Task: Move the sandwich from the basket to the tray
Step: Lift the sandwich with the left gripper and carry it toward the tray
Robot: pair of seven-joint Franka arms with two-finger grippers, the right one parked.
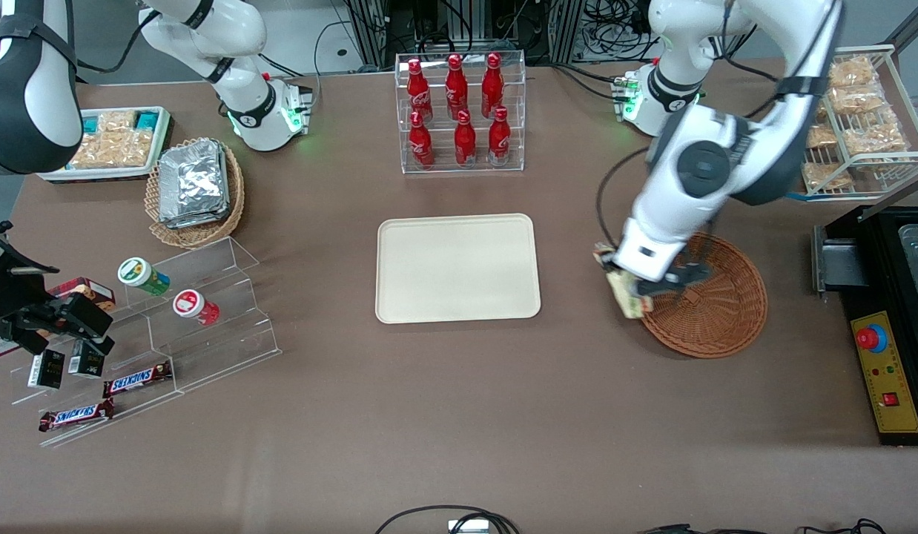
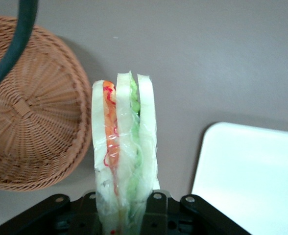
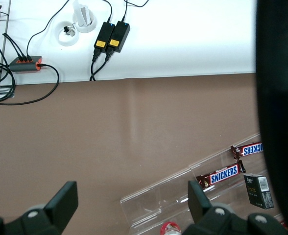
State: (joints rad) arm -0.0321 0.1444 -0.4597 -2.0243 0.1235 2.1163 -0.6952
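gripping the small triangular clear-wrapped sandwich of pale bread with orange and green filling [image 1: 626, 294], the left arm's gripper [image 1: 637, 285] hangs at the rim of the round reddish-brown wicker basket [image 1: 715, 311], on the edge that faces the flat rectangular cream-beige tray [image 1: 457, 268]. the wedge is off the weave and in the air, pinched at its base with its long edge standing clear of the gripper. nothing else shows in the basket.

taking the table from the tray across to the basket: the tray lies bare, a strip of brown table separates it from the basket, and the sandwich sits over the basket's edge, near the tray but not yet above it. in the wrist view the sandwich [image 2: 124, 147] stands between the basket [image 2: 34, 117] and a corner of the tray [image 2: 252, 176], with the black gripper body [image 2: 127, 213] clamped at its foot.

risks, as i judge them: the hold is on slippery film and soft bread, so a quick swing could let the wedge pivot or slide out over the bare table. squeezing harder might crush the layers. letting go too soon would drop it short of the tray's low rim, or on it, so that it tips off. released from high up, the wedge may roll onto its side or bounce.
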